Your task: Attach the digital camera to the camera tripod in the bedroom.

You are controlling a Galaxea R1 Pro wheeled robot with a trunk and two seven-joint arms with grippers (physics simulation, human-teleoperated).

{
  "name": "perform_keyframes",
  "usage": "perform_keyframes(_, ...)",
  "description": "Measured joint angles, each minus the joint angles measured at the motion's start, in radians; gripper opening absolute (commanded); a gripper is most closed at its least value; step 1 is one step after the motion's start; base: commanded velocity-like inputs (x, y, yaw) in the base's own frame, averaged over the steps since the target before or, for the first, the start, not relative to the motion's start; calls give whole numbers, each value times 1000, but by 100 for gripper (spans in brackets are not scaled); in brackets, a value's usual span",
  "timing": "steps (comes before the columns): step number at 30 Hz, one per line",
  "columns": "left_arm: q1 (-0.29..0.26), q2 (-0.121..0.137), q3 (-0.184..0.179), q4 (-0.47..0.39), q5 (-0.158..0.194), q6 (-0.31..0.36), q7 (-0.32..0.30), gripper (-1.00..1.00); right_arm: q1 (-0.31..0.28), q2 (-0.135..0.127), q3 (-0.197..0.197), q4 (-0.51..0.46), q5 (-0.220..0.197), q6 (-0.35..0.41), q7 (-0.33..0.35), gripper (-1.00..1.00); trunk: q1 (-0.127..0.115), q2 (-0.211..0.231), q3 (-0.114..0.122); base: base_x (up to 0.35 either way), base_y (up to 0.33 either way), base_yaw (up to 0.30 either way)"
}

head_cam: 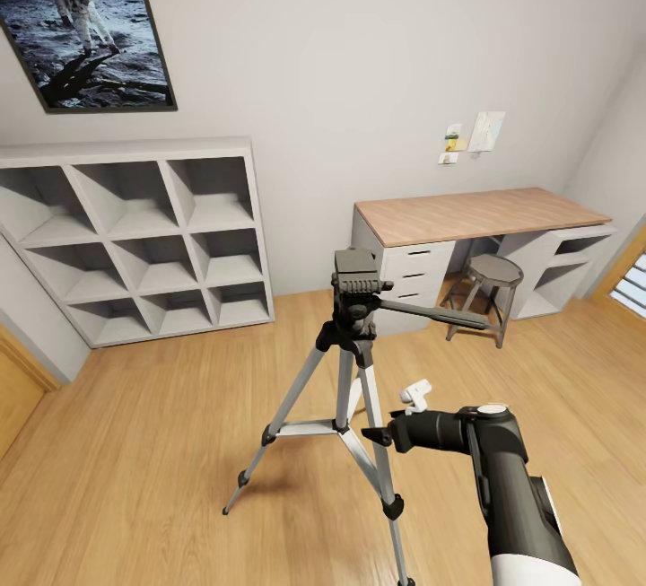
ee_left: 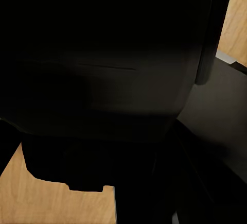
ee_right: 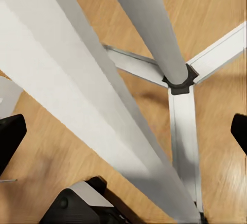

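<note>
Nearest in the head view: right arm (head_cam: 516, 487), black with a white lower section, reaching in from the bottom edge toward the tripod (head_cam: 352, 362). Right claw (head_cam: 377, 434) at the end of it, just beside the tripod's near leg, about level with the spreader brace; a small white part sits atop the wrist. In the right wrist view, two black fingertips (ee_right: 10, 136) wide apart at opposite edges, with the silver legs, centre column and black brace hub (ee_right: 180, 82) passing between and beyond them, wood floor (ee_right: 226, 2) behind. No contact with the leg discernible.

Left wrist view mostly black, taken up by a dark body close to the lens, with slivers of plank floor at two corners; left claw's state cannot be told from it.

Tripod standing upright on the floor mid-room, legs splayed, black feet down, black head (head_cam: 356, 276) on top with the pan handle (head_cam: 440, 312) angled out toward the stool (head_cam: 493, 285). Whether the dark block topping the head is the camera cannot be told.

Farther back: bench (head_cam: 475, 214) with a wood top and white drawers against the far wall, stool tucked at its front edge, paper notes (head_cam: 475, 133) pinned above. White cube shelving (head_cam: 144, 236) along the same wall, astronaut picture (head_cam: 85, 21) above it.
</note>
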Motion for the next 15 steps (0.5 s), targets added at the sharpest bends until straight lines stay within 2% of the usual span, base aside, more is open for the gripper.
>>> perform_keyframes(3, 0, 0, 0, 0, 0, 0, 0, -100, 0, 0, -1, 20, -8, -1, -25, 100, 0, 0, 0, 0, 0, 0)
perform_keyframes(5, 0, 0, 0, 0, 0, 0, 0, -100, 0, 0, -1, 31, -37, -2, -51, 100, 0, 0, 0, 0, 0, 0)
perform_keyframes(9, 0, 0, 0, 0, 0, 0, 0, -100, 0, 0, 0, 34, -53, -2, -63, 100, 0, 0, 0, 0, 0, 0)
perform_keyframes(15, 0, 0, 0, 1, 0, 0, 0, -100, 0, 0, 0, 35, -57, -2, -65, 100, 0, 0, 0, 0, 0, 0)
